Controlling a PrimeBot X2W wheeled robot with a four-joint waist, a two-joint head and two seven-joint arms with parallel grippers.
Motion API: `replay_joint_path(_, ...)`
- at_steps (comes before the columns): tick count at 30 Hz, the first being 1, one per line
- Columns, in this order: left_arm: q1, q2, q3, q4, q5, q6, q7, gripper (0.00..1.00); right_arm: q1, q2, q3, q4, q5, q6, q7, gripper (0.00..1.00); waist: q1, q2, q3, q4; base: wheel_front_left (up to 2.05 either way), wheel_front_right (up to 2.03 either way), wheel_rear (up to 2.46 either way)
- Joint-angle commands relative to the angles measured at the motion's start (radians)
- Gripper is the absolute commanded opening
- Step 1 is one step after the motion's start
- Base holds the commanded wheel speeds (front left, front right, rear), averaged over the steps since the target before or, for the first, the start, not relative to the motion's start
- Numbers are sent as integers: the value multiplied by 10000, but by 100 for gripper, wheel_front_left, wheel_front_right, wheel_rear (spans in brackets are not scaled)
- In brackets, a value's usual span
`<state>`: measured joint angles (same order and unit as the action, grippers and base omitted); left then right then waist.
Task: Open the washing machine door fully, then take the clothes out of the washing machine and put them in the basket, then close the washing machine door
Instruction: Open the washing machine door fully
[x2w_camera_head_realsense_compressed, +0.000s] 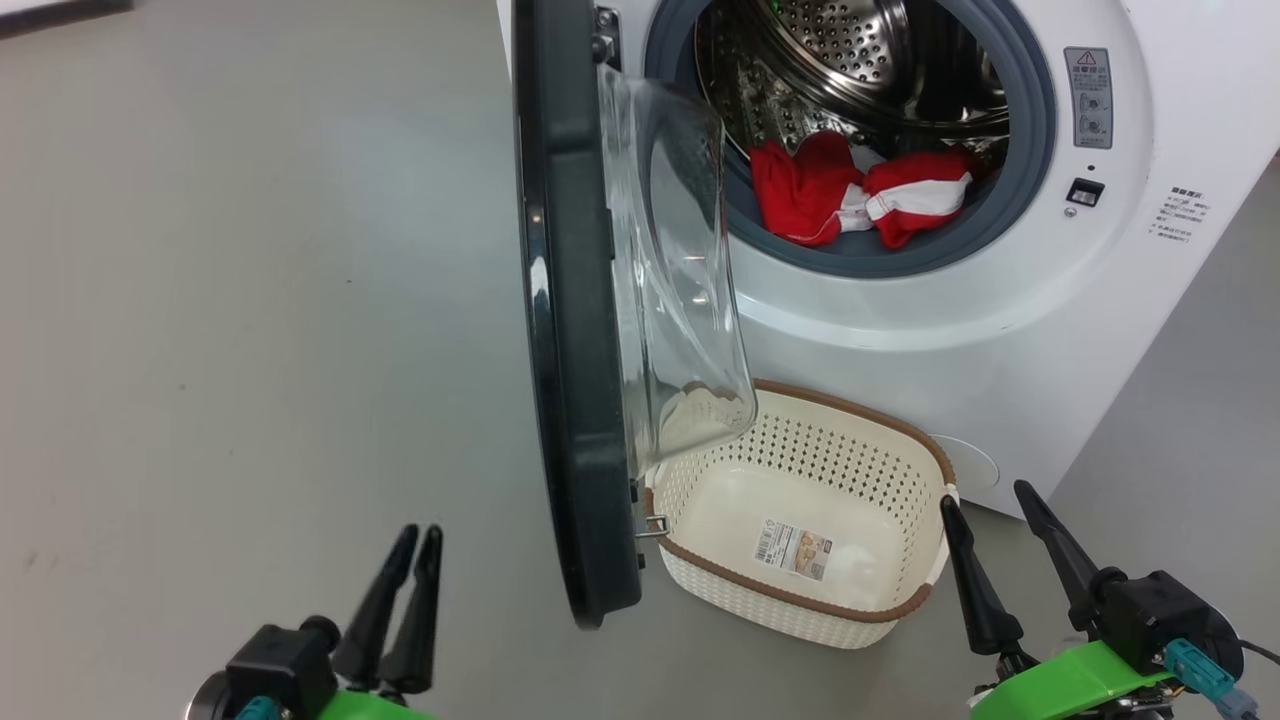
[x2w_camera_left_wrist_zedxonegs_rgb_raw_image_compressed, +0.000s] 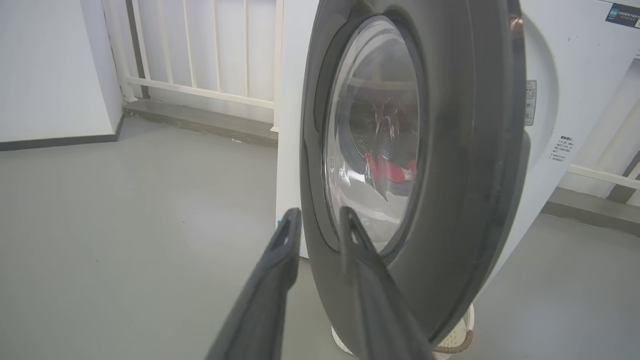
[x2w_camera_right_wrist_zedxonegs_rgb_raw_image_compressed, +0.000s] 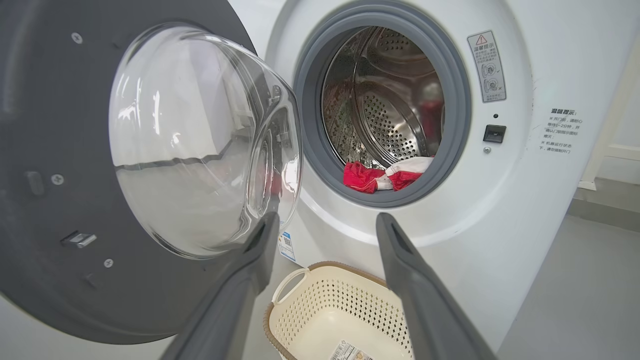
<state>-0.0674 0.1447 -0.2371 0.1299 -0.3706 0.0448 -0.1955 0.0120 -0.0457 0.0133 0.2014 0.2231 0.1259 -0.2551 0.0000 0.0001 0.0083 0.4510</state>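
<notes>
Standing swung out on its hinge, the door (x2w_camera_head_realsense_compressed: 570, 330) shows edge-on in the head view, its black rim facing the left side of the floor (x2w_camera_head_realsense_compressed: 250, 300) and its glass bowl (x2w_camera_head_realsense_compressed: 680, 260) bulging toward the washer (x2w_camera_head_realsense_compressed: 1000, 330). The clothes (x2w_camera_head_realsense_compressed: 830, 195) lie inside the washer, heaped at the front bottom of the drum (x2w_camera_head_realsense_compressed: 840, 50) and spilling onto the lower curve of the grey seal (x2w_camera_head_realsense_compressed: 1030, 150); red with white bands, they also show through the glass in the left wrist view. The basket (x2w_camera_head_realsense_compressed: 800, 440) sits empty on the floor at the washer's foot, under the drum's mouth, with a sticker (x2w_camera_head_realsense_compressed: 793, 550) on its bottom. The door's lower edge crosses the basket's left end in the head view; whether they touch I cannot tell. The left jaws hang low, left of the door's rim and clear of it, drawn close with a narrow gap and nothing between them. The right jaws are released, spread wide and empty, near the basket's right end and pointing toward the drum's mouth.
</notes>
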Motion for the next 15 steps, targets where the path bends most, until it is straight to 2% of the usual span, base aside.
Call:
replay_joint_path(1, -497, 185, 278, -208, 93, 43, -43, 0, -215, -46, 233, -299, 89, 48, -39, 100, 0, -1, 33, -12, 0, 0, 0)
replay_joint_path(10, -1469, 214, 166, -476, 200, -21, -54, 0, -338, -45, 266, -208, 124, 48, -10, 100, 0, -1, 92, -82, 0, 0, 0)
replay_joint_path(15, -2141, 200, 222, -938, 325, 109, -126, 0, -385, -45, 309, -229, 79, 48, 39, 100, 0, -1, 90, -195, 0, 0, 0)
